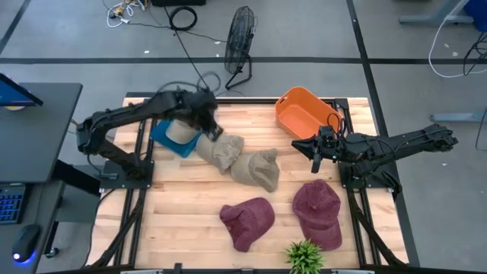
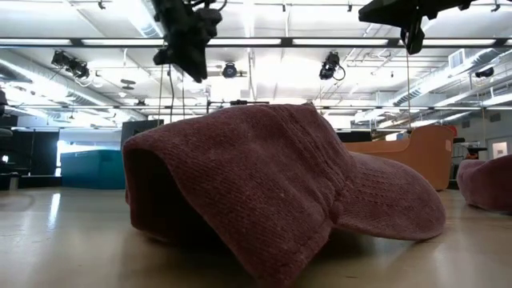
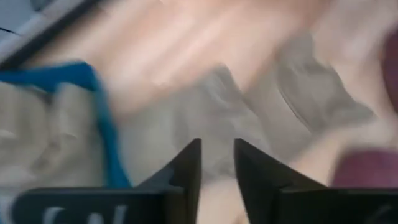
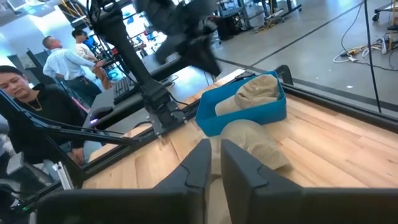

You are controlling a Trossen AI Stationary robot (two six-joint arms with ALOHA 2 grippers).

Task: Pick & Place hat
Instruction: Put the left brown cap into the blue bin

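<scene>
Four hats lie loose on the desk (image 1: 175,205): two tan (image 1: 226,151), (image 1: 259,169), two maroon (image 1: 249,221), (image 1: 318,213). A fifth already fills the blue bin (image 1: 171,137), so we judge sorting underway. Our left end effector (image 1: 213,129) hovers just beside the nearer tan hat, fingers nearly clenched, grasping nothing. The right end effector (image 1: 316,148) waits by the orange bin (image 1: 304,114), likewise narrow and empty.

Two maroon caps (image 1: 248,221) lie near the front edge of the table, and two tan caps (image 1: 256,168) lie between a blue bin (image 1: 161,138) and an orange bin (image 1: 298,113).
</scene>
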